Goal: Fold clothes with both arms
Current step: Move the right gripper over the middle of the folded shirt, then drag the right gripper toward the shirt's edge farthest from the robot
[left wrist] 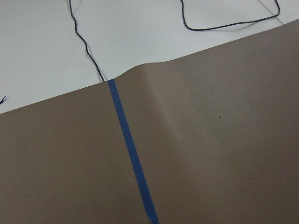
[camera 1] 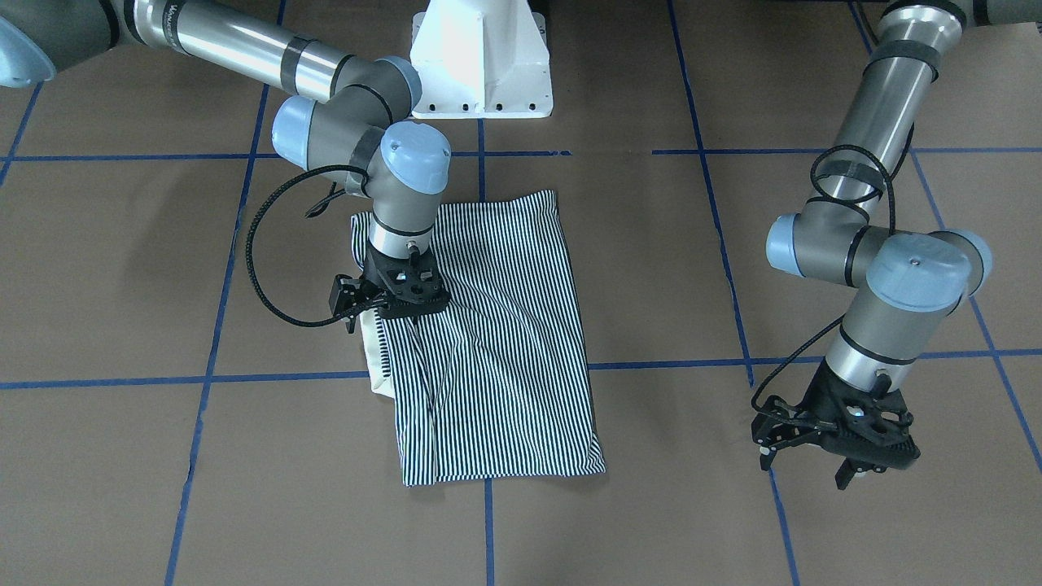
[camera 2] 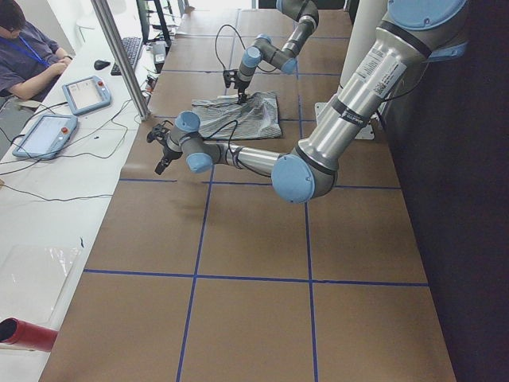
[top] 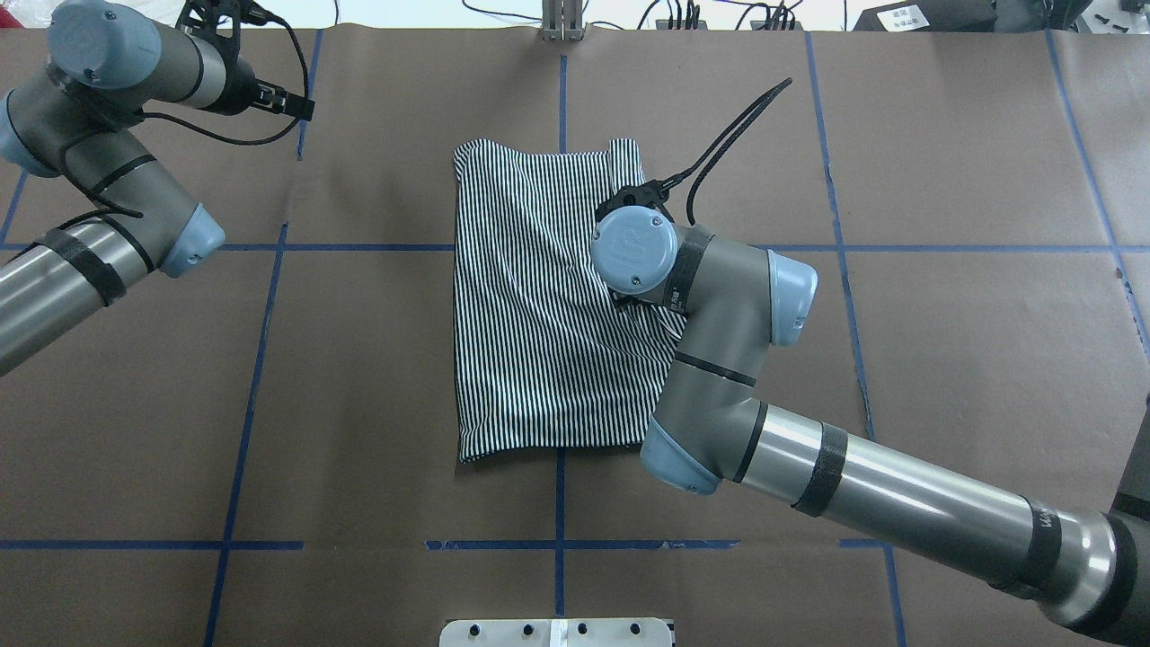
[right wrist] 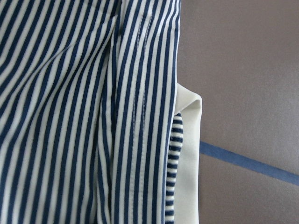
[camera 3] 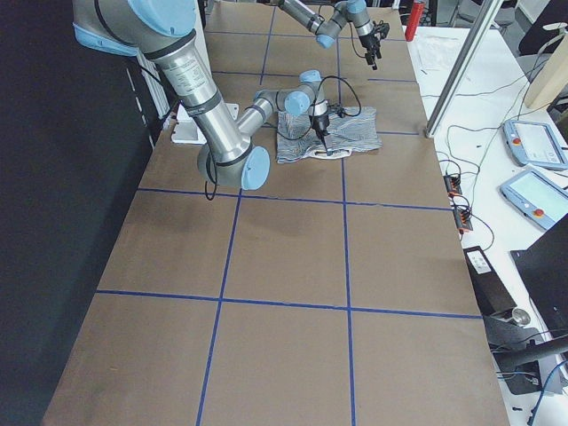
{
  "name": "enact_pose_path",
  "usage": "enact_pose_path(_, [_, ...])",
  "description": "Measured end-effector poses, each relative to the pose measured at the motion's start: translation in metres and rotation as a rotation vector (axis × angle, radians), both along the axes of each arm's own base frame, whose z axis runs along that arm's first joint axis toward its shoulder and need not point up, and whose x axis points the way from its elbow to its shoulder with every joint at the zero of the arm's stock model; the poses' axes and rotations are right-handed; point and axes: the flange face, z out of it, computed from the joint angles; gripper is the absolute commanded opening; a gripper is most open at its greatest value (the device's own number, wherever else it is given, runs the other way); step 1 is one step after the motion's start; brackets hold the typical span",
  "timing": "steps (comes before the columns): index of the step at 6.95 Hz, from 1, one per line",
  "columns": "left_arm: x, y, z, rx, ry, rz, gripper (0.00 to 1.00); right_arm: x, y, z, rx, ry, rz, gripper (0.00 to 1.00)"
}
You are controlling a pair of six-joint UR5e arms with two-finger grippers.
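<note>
The striped shirt [camera 1: 496, 342] lies folded into a rectangle at the middle of the brown worktop [camera 1: 122, 472], its cream collar [camera 1: 376, 358] poking out along one long edge. The right gripper [camera 1: 399, 305] hangs low over that edge; its jaws are spread wide and hold no cloth. The left gripper [camera 1: 806, 468], jaws spread and empty, hovers well apart over bare worktop. The risk: a one-sided pull may catch only the top layer, dragging the fold open and skewing the stack, with no second grip to steady it.
</note>
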Motion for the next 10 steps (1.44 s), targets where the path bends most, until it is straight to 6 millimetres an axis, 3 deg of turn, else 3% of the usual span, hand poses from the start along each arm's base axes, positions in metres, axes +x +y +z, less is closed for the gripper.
enact_pose_path(4, [0.002, 0.0, 0.0, 0.0, 0.0, 0.002, 1.0, 0.034, -0.034, 0.013, -0.025, 0.031, -0.007, 1.0])
enact_pose_path(8, [0.002, 0.001, -0.001, 0.001, 0.001, 0.003, 1.0, 0.088, -0.066, 0.058, -0.029, 0.092, -0.009, 1.0])
enact_pose_path(10, [0.002, 0.001, -0.001, 0.002, 0.002, 0.003, 1.0, 0.106, -0.071, 0.05, -0.023, 0.057, 0.006, 1.0])
